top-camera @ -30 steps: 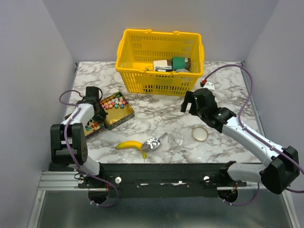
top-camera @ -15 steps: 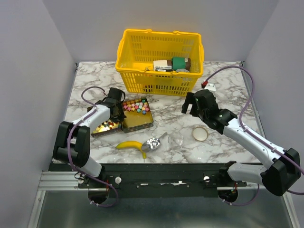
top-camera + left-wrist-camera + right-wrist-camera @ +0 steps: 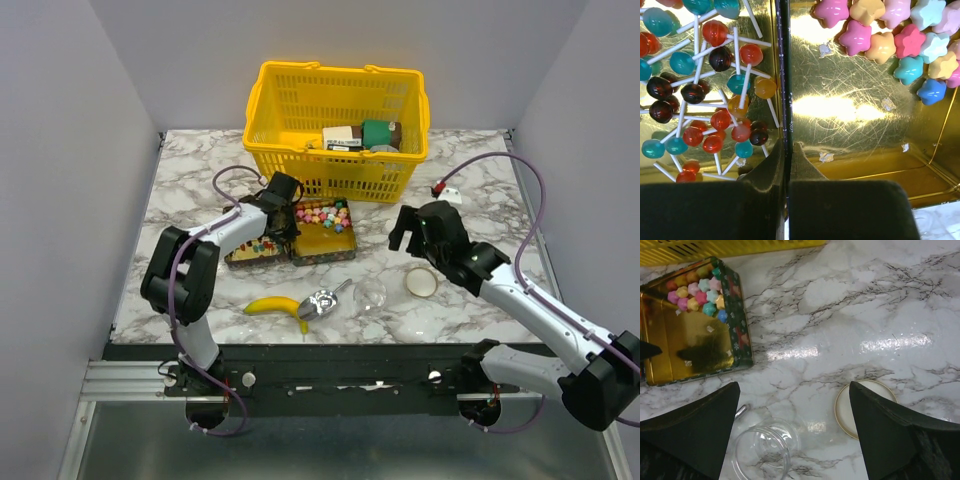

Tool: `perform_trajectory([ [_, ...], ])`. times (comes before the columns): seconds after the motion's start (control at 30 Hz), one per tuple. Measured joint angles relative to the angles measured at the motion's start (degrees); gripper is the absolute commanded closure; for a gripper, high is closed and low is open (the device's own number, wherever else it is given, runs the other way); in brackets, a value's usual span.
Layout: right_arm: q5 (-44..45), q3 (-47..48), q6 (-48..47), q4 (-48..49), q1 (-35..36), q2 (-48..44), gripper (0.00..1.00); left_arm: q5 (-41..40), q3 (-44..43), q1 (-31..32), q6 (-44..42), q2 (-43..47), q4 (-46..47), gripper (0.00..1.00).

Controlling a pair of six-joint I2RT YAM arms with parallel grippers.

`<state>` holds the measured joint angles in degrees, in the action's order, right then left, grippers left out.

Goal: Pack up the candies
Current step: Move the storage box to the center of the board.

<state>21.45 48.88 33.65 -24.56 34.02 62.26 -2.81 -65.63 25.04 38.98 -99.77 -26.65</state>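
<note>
The candies [image 3: 322, 213] are small star-shaped sweets, pink, orange and blue, heaped at the far end of a gold tin [image 3: 328, 242]. They also show in the left wrist view [image 3: 900, 35] and the right wrist view [image 3: 696, 290]. The tin's left half holds lollipops [image 3: 715, 75]. My left gripper [image 3: 284, 214] is shut on the wall between the tin's two halves [image 3: 786, 146]. My right gripper [image 3: 420, 232] is open and empty [image 3: 792, 390], above the table between a clear jar [image 3: 765, 450] and a round lid [image 3: 865, 407].
A yellow basket [image 3: 335, 165] with boxes stands just behind the tin. A banana [image 3: 278, 306] and a metal scoop [image 3: 325, 302] lie near the front edge, with the upright jar [image 3: 370, 292] and the lid [image 3: 421, 281] to their right.
My left gripper has dragged the tin from the table's left side rightward to just in front of the basket. My right gripper has drawn back a little toward the front right.
</note>
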Motion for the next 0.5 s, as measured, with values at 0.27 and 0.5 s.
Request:
perform_trajectory([
  [0.27, -0.33, -0.92, 0.02, -2.1, 0.0, -1.14, 0.02, 0.92, -5.01, 3.13, 2.97, -4.39, 0.74, 1.0],
  [0.5, -0.37, -1.29, 0.39, -2.36, 0.0, -1.22, 0.03, 1.57, -5.84, 5.49, 5.35, -5.31, 1.51, 0.91],
])
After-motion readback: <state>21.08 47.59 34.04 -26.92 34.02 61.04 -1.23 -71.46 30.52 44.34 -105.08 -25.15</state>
